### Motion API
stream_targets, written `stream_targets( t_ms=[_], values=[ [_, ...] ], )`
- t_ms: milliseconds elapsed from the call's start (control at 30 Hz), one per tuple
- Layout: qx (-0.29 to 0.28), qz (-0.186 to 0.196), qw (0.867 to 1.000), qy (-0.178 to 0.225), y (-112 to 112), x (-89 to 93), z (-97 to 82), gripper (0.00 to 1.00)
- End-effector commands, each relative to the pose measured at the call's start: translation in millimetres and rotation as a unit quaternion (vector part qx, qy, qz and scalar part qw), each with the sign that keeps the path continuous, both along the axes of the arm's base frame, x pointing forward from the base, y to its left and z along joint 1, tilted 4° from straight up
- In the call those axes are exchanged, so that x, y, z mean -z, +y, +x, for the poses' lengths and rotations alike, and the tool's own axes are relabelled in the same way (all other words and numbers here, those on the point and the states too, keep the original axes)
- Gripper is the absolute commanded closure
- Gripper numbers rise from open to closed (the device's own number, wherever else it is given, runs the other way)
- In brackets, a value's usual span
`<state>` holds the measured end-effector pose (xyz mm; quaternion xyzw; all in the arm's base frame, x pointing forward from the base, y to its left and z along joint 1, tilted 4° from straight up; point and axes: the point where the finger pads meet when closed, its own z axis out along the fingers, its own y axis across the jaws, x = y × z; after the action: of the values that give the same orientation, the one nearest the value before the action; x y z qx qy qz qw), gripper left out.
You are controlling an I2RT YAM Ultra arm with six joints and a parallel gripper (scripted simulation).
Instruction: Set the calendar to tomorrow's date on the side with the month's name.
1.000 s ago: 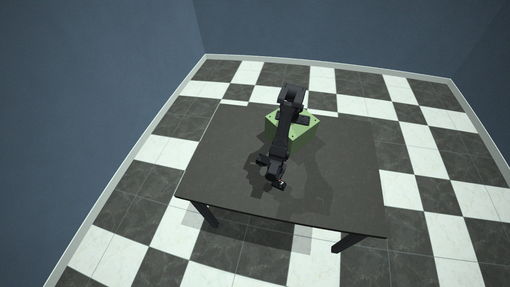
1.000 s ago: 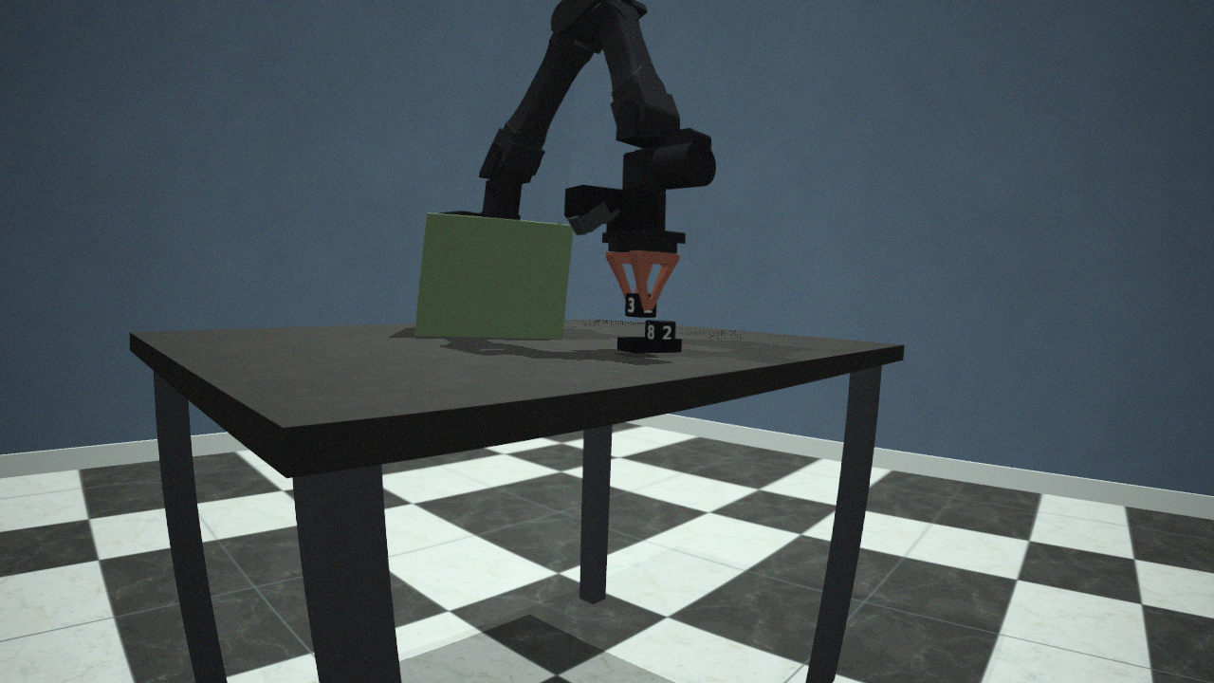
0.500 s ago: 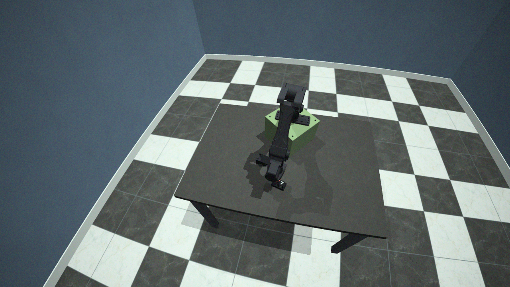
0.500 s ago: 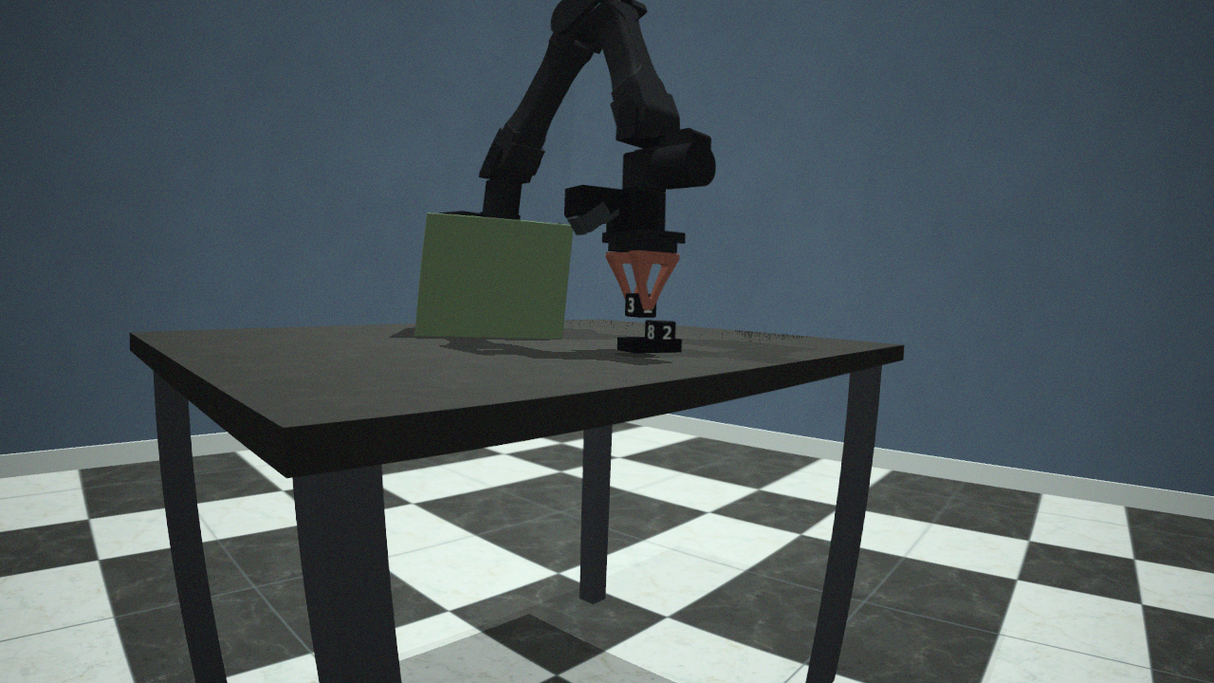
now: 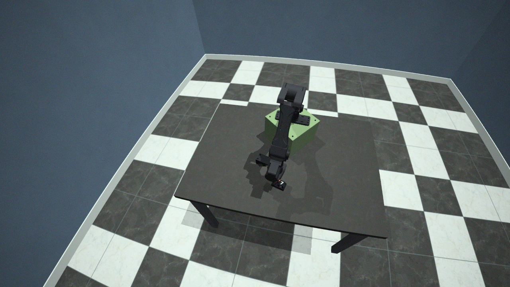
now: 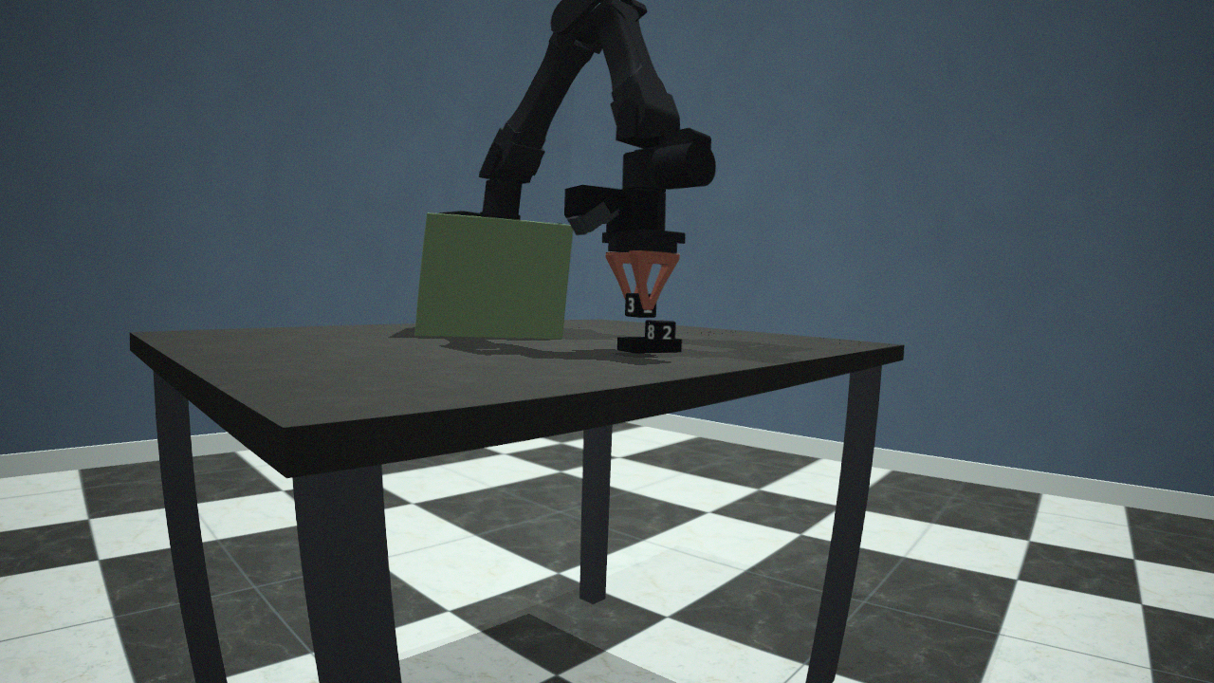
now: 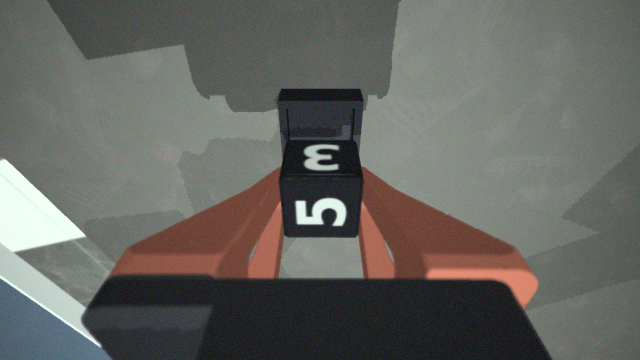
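Clamped between the orange fingers of the gripper [image 6: 642, 299] is a black number cube [image 7: 321, 200], held in the air just above the black tray [image 6: 648, 344] on the dark table [image 6: 356, 381]. From the wrist view the held cube shows a 5 on the face toward the camera and a 3 on the face above it, the 5 lying on its side and the 3 upside down; its other faces are hidden, and the camera's own black housing cuts off the base of the fingers. Beyond the cube, part of the tray's open compartment [image 7: 320, 117] shows, the rest covered. In the exterior view the second cube [image 6: 660, 332] sits in the tray, reading 8 and 2 on its two visible faces; the month's name cannot be made out anywhere. From the top view the arm [image 5: 281, 132] covers most of the calendar, leaving one small face with a 7. The arm rises from the green pedestal [image 6: 492, 276], folds at a high elbow and points the gripper straight down.
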<state>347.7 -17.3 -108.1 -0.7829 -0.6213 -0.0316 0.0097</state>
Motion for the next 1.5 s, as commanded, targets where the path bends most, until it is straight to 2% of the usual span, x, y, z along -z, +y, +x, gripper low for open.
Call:
stream_targets(
  t_ms=[0,1467],
  values=[
    [0.0,-0.002,1.0,-0.005,-1.1,-2.9,3.2,0.74],
    [0.0,-0.002,1.0,-0.005,0.1,20.5,4.2,0.74]
  ],
)
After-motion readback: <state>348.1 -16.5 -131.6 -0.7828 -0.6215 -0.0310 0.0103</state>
